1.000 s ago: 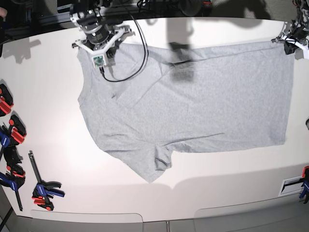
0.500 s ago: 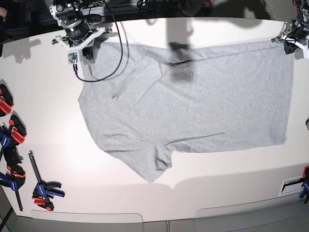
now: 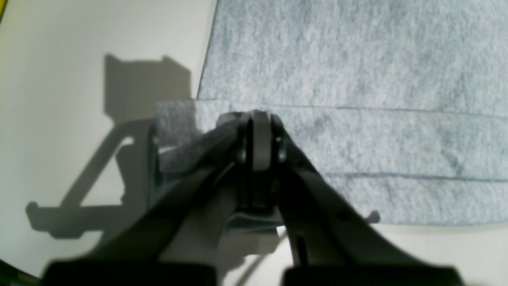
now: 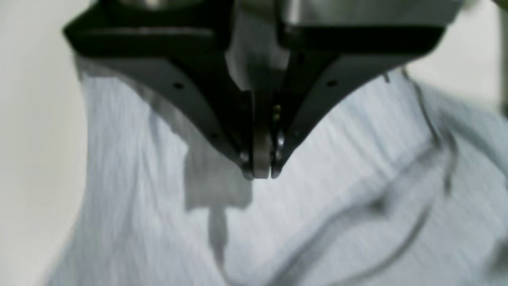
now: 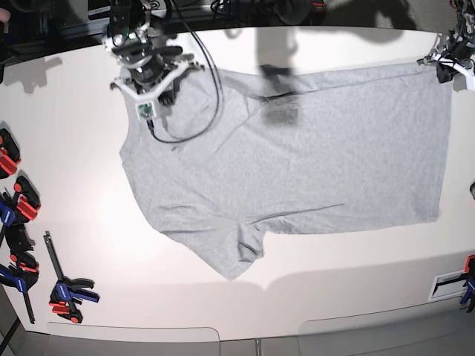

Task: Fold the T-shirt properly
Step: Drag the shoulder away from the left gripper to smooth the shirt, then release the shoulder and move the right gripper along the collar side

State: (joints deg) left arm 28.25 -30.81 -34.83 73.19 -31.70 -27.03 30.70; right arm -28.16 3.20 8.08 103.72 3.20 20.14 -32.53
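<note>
Left wrist view: left gripper [image 3: 258, 119] has its jaws pressed together on the hem corner of the shirt [image 3: 357, 71]. A small flap of grey fabric sticks out to one side of the tips. The hem near the tips is lifted off the table [image 3: 79, 47], stitch lines running straight. Judgement: the corner is held in the air at the table's far edge to act as an anchor while the other end is worked.

Right wrist view: right gripper [image 4: 260, 169] jaws are closed, tips together over the shirt [image 4: 317, 206]. Picture is blurred. A fold of cloth seems to rise between the fingers, so it looks clamped on the shirt, but the pinch itself is hard to make out. Creases fan away from the tips, which fits fabric under pull.

Base view: shirt [image 5: 312, 163] lies spread plain side up across the middle of the table [image 5: 74, 222], one sleeve pointing toward the near edge. Right gripper [image 5: 148, 81] sits at the far shoulder corner, left gripper [image 5: 449, 67] at the far hem corner. Judgement: both far corners are held to stretch that edge straight before a fold. Clamps [image 5: 67, 291] lie well apart from the shirt at the table's side.
</note>
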